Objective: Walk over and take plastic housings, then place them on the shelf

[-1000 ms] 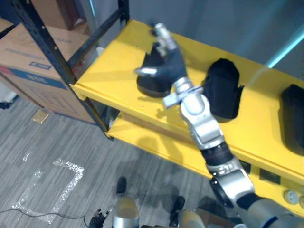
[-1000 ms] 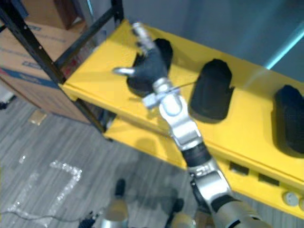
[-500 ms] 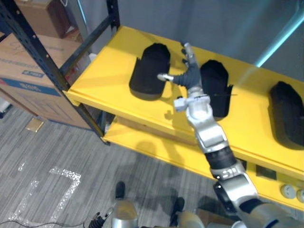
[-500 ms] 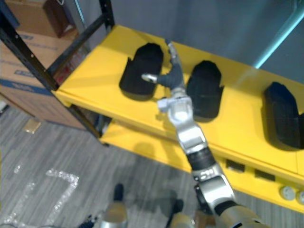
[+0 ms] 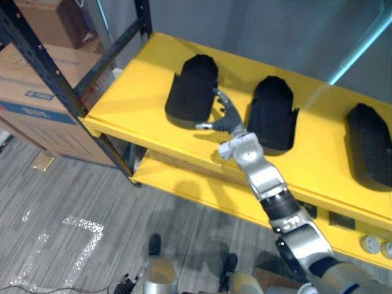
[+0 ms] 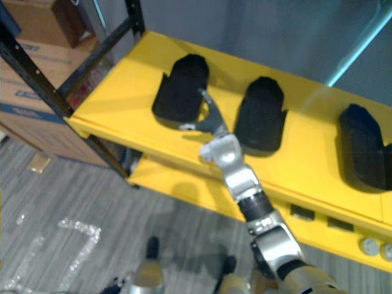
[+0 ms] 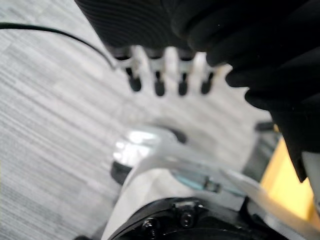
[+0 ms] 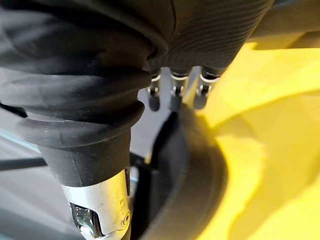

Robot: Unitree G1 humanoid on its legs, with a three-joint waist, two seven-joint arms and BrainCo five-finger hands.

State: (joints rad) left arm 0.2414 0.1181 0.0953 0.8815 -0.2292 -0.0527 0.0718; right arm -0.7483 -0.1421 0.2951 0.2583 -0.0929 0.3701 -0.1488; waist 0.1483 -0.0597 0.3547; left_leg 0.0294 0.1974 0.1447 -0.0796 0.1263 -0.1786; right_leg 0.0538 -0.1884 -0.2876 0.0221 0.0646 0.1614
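The right hand (image 5: pixel 229 120) has come down beside the left housing (image 5: pixel 193 89), fingers spread, perhaps brushing its edge; that housing rests on the shelf (image 5: pixel 138 92).

Large brown cardboard box with a blue label (image 5: pixel 33 92) sits on the grey striped carpet floor (image 5: pixel 104 208). Behind the box: smaller, darker brown cardboard box (image 5: pixel 49 21). Just in front of it, flat on the floor: small tan cardboard scrap (image 5: pixel 44 161). Further out: silvery tape corner mark (image 5: pixel 73 239). Well to its right: plain grey wall (image 5: pixel 257 24), slanted light-blue strip (image 5: pixel 361 52).
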